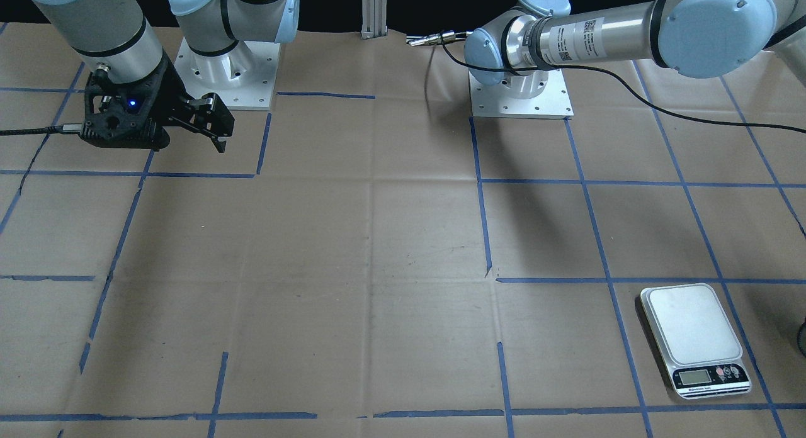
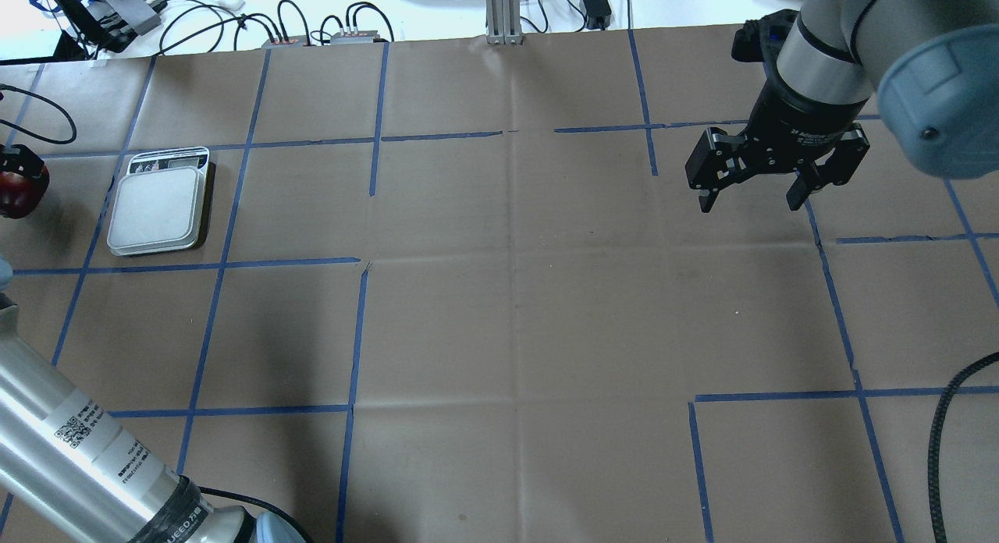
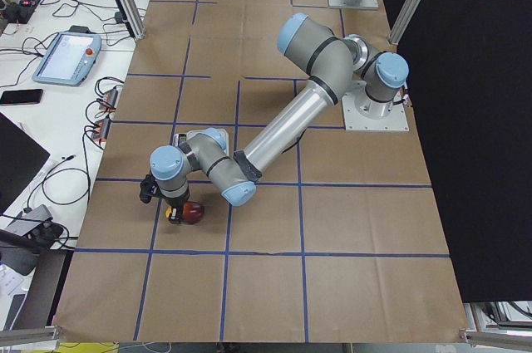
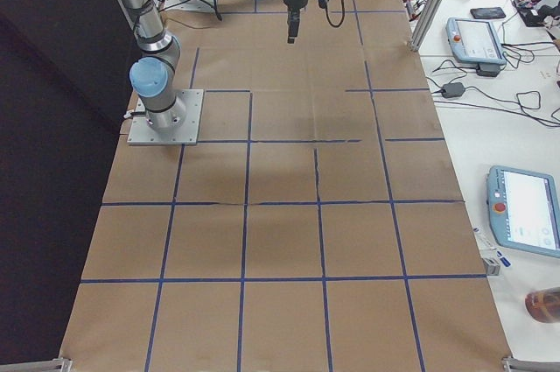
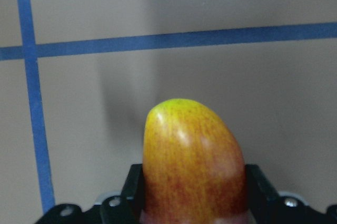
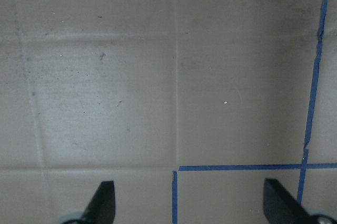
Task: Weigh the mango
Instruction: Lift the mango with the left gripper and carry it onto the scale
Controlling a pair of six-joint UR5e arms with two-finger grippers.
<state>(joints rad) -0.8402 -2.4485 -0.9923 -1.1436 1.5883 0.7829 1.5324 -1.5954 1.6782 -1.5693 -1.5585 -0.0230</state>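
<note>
The mango [image 5: 192,166], dark red shading to yellow at its tip, sits between the fingers of my left gripper [image 5: 192,195], which is shut on it. In the overhead view the mango [image 2: 12,193] is at the far left edge, left of the white scale [image 2: 160,207] and apart from it. The exterior left view shows the mango [image 3: 192,213] low over the brown paper, just in front of the scale. The scale's platform [image 1: 692,325] is bare. My right gripper [image 2: 753,188] is open and empty, hanging above the table on the far right side.
Brown paper with a grid of blue tape lines covers the table [image 2: 515,309]. Both arm bases [image 1: 519,92] stand at the robot's side. Cables and boxes [image 2: 312,28] lie beyond the far edge.
</note>
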